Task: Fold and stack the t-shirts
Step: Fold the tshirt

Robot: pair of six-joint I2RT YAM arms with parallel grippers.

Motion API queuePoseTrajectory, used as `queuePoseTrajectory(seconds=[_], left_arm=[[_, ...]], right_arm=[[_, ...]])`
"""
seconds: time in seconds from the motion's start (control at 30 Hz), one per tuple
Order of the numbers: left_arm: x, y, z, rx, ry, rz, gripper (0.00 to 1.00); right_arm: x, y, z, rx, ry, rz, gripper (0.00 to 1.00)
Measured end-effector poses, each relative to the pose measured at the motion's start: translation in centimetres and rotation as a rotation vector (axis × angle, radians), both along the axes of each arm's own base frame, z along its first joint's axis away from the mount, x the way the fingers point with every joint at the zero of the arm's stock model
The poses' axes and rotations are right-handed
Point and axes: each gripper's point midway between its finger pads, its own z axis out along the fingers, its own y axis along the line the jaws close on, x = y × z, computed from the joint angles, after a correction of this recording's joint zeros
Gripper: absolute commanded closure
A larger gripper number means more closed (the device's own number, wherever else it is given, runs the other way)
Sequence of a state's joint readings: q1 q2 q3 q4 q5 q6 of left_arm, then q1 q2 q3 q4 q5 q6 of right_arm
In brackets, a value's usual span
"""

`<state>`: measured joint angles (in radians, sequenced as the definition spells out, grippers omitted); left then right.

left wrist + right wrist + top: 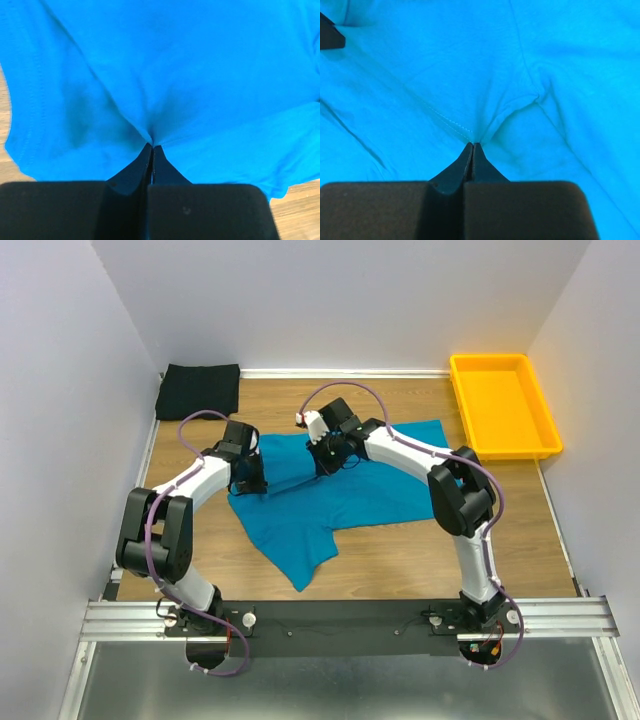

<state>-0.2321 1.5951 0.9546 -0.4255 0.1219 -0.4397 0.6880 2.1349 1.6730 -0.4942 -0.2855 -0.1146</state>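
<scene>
We see a bright teal-blue short-sleeved cloth t-shirt (350, 490) lying spread on the brown wooden tabletop (420, 550), roughly in the middle, with one corner trailing toward the near edge. Our left gripper (152, 146) sits at the shirt's left edge. Its two black fingers are pressed together with a pinch of teal cloth caught between the tips, and creases fan out from that spot. Our right gripper (472, 145) is down on the far-middle part of the shirt, its fingers likewise clamped tight on a tuck of the same fabric, just beside a stitched seam. A black cloth t-shirt (199, 390) lies as a neat dark rectangle in the far left corner, well apart from the teal one. A rigid yellow plastic tray (498, 405) sits at the far right, near the teal shirt's far right corner.
</scene>
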Motion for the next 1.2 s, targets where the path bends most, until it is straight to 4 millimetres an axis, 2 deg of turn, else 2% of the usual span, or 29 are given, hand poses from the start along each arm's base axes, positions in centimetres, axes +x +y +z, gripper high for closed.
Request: queuePoseTrajectory(seconds=[0.1,0.13,0.17,0.27,0.37,0.57,0.73,0.87,1.2], left_arm=[[-0.1,0.2,0.2,-0.021,0.015,-0.008,0.93],[-0.3,0.2,0.3,-0.026,0.022,-0.019,0.91],[-0.4,0.2,0.3,-0.031,0.024,-0.024,0.91],[-0.9,-0.6,0.5,-0.072,0.041,-0.061,0.79],[-1.5,-1.4,0.6,-0.114,0.055,-0.098,0.73],[-2.9,-1.1,0.1,-0.110,0.095,-0.095,0.73],[-2.7,-0.5,0.3,-0.087,0.083,-0.076,0.73],[-2.6,-0.3,0.2,-0.077,0.079,-0.070,0.73],[-2.4,0.0,0.1,-0.064,0.069,-0.063,0.83]], right_arm=[[0.1,-0.3,0.5,-0.012,-0.023,0.004,0.76],[0.0,-0.6,0.6,-0.025,-0.024,0.003,0.66],[0.0,-0.7,0.6,-0.031,-0.024,0.005,0.63],[-0.4,-1.2,0.1,-0.052,-0.015,0.005,0.56],[-0.7,-1.7,-0.4,-0.069,0.003,0.001,0.51],[-1.0,-2.0,-0.5,-0.059,0.043,-0.027,0.51],[-1.3,-0.9,-0.2,0.015,0.133,-0.082,0.52],[-1.2,0.0,-0.8,0.064,0.214,-0.177,0.52],[-0.8,1.7,-1.9,0.152,0.347,-0.387,0.53]])
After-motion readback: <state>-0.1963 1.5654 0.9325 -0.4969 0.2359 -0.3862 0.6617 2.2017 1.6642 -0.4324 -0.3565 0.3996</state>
